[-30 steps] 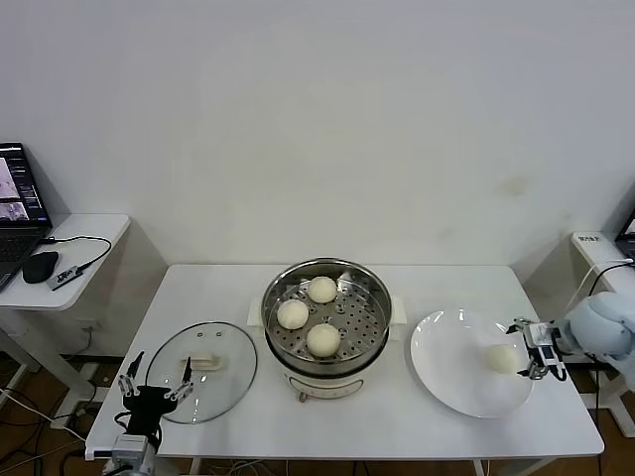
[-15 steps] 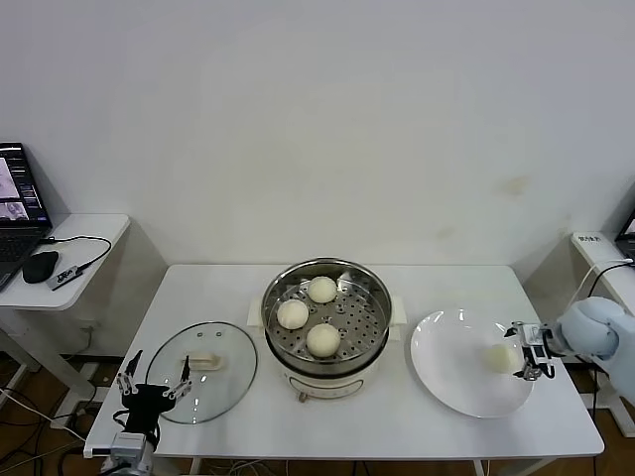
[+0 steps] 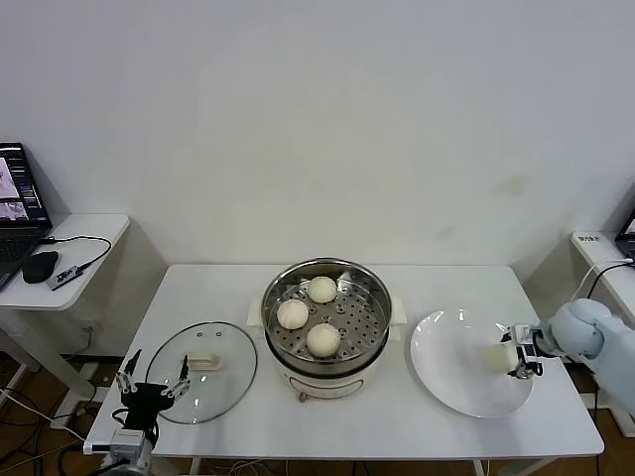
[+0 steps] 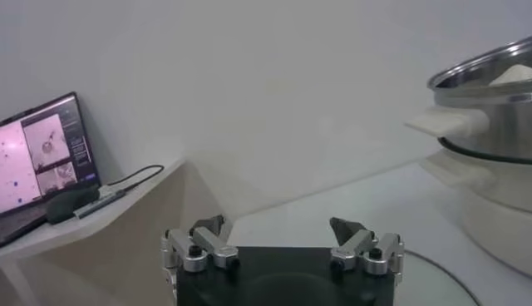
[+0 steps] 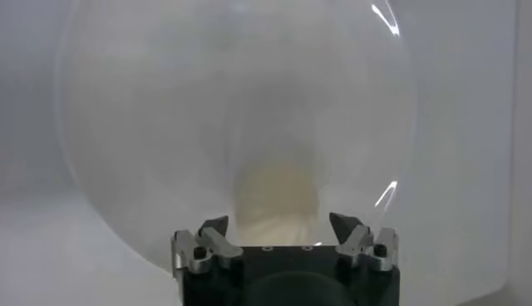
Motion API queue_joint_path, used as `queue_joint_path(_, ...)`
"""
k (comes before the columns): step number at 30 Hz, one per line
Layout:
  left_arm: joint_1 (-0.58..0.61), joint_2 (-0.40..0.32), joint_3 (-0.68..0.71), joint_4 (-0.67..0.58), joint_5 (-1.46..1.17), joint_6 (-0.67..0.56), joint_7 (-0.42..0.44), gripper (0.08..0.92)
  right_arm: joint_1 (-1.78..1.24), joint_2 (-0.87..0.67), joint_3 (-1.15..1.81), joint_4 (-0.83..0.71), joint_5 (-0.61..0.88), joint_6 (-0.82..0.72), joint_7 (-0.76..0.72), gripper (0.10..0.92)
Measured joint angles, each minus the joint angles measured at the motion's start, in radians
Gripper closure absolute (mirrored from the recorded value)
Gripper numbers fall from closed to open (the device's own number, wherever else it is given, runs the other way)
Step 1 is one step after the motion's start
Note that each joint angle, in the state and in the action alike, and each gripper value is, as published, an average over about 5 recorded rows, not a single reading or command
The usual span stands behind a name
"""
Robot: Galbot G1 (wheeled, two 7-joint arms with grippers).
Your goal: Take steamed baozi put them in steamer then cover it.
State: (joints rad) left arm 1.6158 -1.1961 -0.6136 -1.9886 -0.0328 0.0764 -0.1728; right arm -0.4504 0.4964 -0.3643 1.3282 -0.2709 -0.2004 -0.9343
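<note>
Right gripper (image 3: pixel 518 356) reaches your last baozi (image 3: pixel 497 358) on the plate (image 3: pixel 446 367), steamer (image 3: pixel 325 307) well to its left; left gripper (image 3: pixel 152 388) idles. Wrist view: jaws apart, bun (image 5: pixel 277 198) dead ahead between the fingertips (image 5: pixel 214 227); contact unclear.

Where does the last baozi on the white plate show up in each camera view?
Head view: the baozi lies on the white plate, right of the steamer, at the right gripper.
Left wrist view: not in it.
Right wrist view: baozi just ahead of the gripper's fingers, on the plate.
Shared landmark: the white plate, in head and right wrist views.
</note>
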Motion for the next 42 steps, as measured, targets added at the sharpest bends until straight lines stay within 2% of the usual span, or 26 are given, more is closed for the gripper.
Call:
queue_joint_path(15,-0.016,0.012,0.001,0.022,-0.015,-0.001,0.002,0.177,0.014,0.004,-0.01,-0.006,-0.003,-0.016,-0.032,0.461)
queue_joint_path(28,-0.035,0.019,0.018,0.035,-0.023,-0.001,0.003,0.177,0.117,-0.067,-0.051,0.085,0.083,-0.062,-0.057,0.469)
queue_joint_path(42,-0.033,0.01,0.025,0.027,-0.021,-0.001,0.002,0.177,0.456,-0.111,-0.224,0.266,0.313,-0.185,-0.031,0.462)
